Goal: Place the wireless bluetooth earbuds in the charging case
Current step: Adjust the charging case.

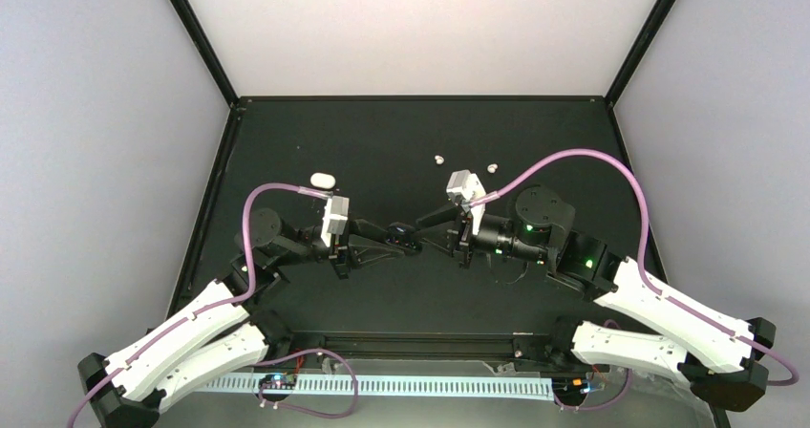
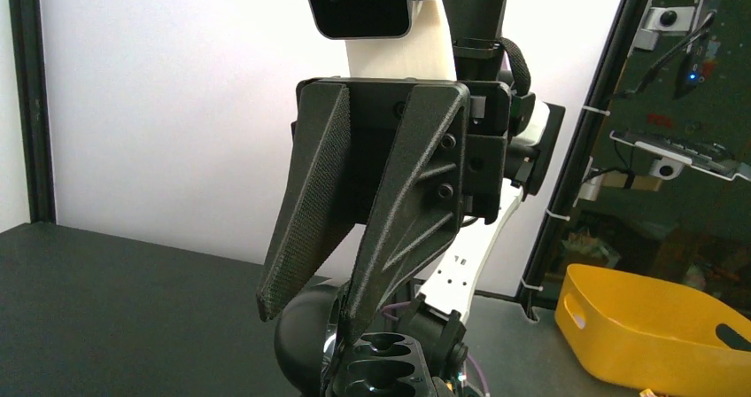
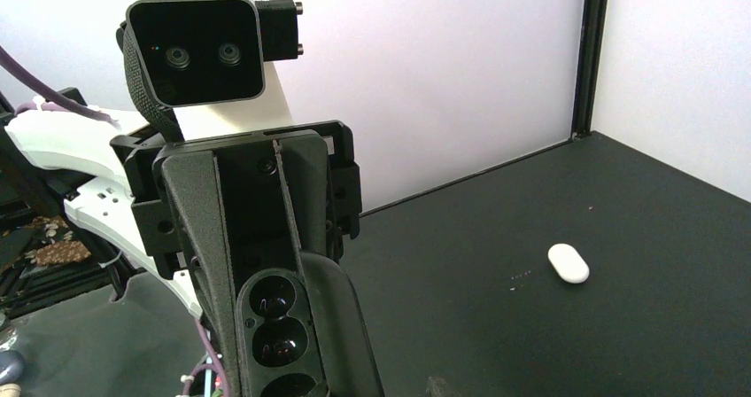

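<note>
The left gripper (image 1: 409,234) is clamped on an open black charging case (image 3: 274,322). The right gripper (image 2: 312,315) hovers close over it, jaws partly apart. White earbuds (image 1: 439,159) lie beyond.

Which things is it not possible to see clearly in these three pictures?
- Left wrist view: whether the right gripper holds a bud; its tips are dark.
- Right wrist view: whether the wells of the charging case are filled; black on black.
- Top view: any black buds; too small against the black table.
</note>
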`<act>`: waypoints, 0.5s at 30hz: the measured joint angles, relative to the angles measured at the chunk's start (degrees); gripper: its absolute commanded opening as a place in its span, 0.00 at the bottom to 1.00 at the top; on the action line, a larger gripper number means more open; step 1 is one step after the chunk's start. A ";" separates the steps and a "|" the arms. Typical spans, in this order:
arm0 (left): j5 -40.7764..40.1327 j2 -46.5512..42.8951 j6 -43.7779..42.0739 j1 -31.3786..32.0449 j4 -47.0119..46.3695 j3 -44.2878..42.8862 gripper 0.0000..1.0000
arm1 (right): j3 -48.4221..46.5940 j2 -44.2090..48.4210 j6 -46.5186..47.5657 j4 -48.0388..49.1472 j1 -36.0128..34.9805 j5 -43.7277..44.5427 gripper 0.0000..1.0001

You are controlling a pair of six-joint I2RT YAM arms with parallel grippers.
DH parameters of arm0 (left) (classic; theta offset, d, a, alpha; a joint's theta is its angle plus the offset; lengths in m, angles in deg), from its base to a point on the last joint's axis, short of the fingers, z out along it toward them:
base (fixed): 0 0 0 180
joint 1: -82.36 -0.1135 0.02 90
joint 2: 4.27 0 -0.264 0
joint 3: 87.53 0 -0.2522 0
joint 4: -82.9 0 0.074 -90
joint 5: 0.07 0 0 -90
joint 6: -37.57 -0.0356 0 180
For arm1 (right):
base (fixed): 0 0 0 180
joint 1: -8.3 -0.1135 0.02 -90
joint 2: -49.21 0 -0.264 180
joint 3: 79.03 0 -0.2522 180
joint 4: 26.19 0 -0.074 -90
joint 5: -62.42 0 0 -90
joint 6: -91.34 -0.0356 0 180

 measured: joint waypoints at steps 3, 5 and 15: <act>0.00 0.26 0.11 0.00 -0.11 0.00 0.02 | -0.04 -0.02 0.04 -0.02 0.00 -0.09 0.32; 0.00 0.44 0.13 -0.02 -0.20 0.00 0.02 | -0.11 -0.07 0.07 -0.04 0.00 -0.09 0.38; -0.31 0.48 0.13 0.00 -0.24 0.00 0.02 | -0.15 0.42 0.28 -0.09 0.00 0.52 0.54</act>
